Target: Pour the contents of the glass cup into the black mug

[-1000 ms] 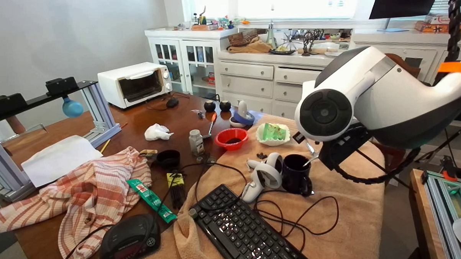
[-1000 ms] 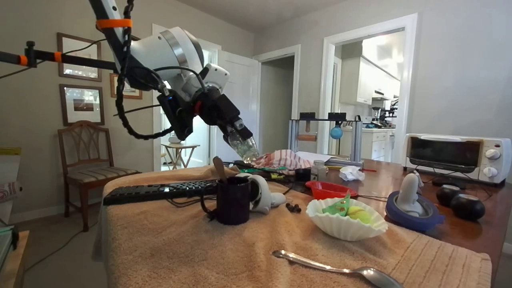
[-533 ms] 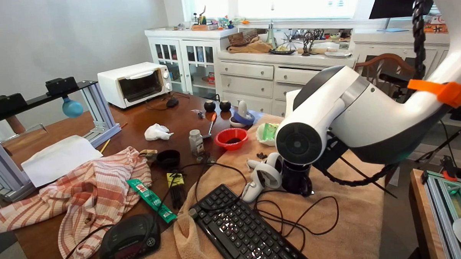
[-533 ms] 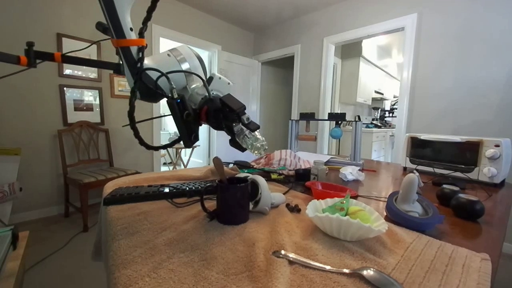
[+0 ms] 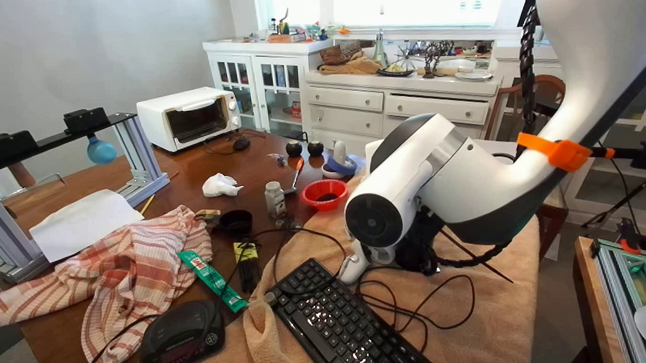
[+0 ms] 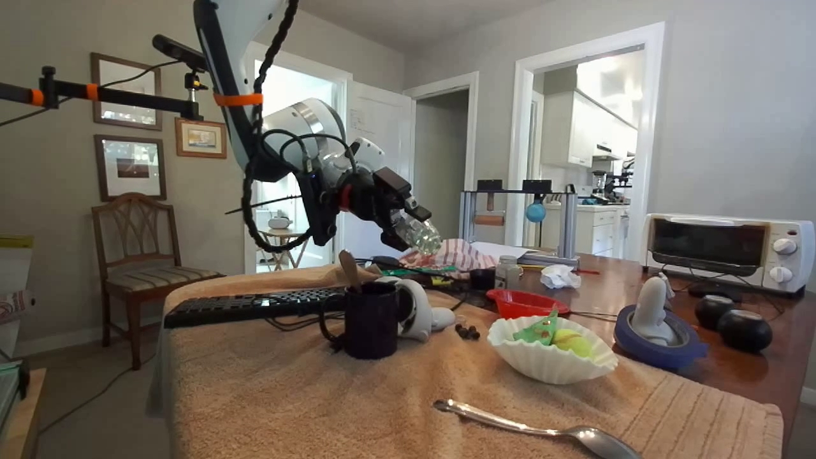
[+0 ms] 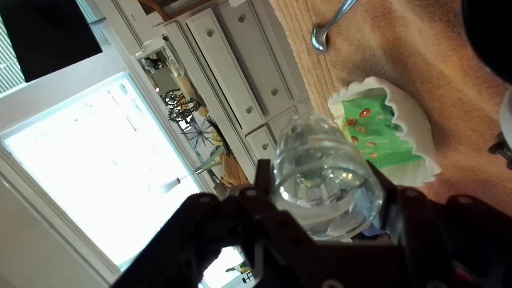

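Observation:
The clear glass cup [image 7: 320, 160] is held tilted between the fingers of my gripper [image 7: 325, 186]. Its rim is toward the wrist camera and its narrower end points away. Clear shiny pieces show inside. In an exterior view the gripper [image 6: 407, 225] is shut on the glass cup [image 6: 421, 234], which sits above and a little right of the black mug. The black mug [image 6: 371, 322] stands upright on the towel with a wooden handle sticking out. In an exterior view the black mug [image 5: 409, 256] is mostly hidden behind the arm, and the gripper and glass are hidden.
A white VR controller [image 6: 414, 309] stands against the mug, with a keyboard [image 6: 255, 306] behind. A white fluted bowl [image 6: 551, 357] with a green packet, a red bowl [image 6: 523, 303] and a spoon [image 6: 535, 427] are nearby. Loose cables [image 5: 413, 312] lie on the towel.
The arm has swung left in an exterior view, covering the mug and white bowl. The gripper and glass have moved right and slightly down in an exterior view, with the glass tilted flatter.

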`<act>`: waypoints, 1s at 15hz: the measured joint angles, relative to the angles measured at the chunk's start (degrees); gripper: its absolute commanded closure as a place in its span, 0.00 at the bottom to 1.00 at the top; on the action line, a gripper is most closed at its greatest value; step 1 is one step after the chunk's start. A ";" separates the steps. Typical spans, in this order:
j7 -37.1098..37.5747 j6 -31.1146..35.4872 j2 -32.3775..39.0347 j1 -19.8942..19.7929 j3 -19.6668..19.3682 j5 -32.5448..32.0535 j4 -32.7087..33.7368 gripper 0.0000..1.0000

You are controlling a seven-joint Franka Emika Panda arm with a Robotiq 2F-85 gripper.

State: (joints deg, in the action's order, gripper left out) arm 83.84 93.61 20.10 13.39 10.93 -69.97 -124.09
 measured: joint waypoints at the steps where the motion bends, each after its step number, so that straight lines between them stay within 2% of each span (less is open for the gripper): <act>1: 0.52 -1.26 0.56 0.51 0.18 0.26 0.81 0.70; 2: 1.29 -2.57 0.99 1.06 0.42 0.67 1.41 0.45; 5: 2.71 -4.04 1.27 2.15 1.06 1.95 2.05 0.45; 6: 2.77 -4.07 1.27 2.26 1.06 2.06 2.08 0.70; 9: 3.41 -5.04 1.27 2.36 1.05 2.19 2.12 0.70; 15: 11.95 -18.27 1.58 5.91 2.38 6.96 2.59 0.70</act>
State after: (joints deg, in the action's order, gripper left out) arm 95.80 75.34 21.68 19.30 13.31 -63.01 -121.50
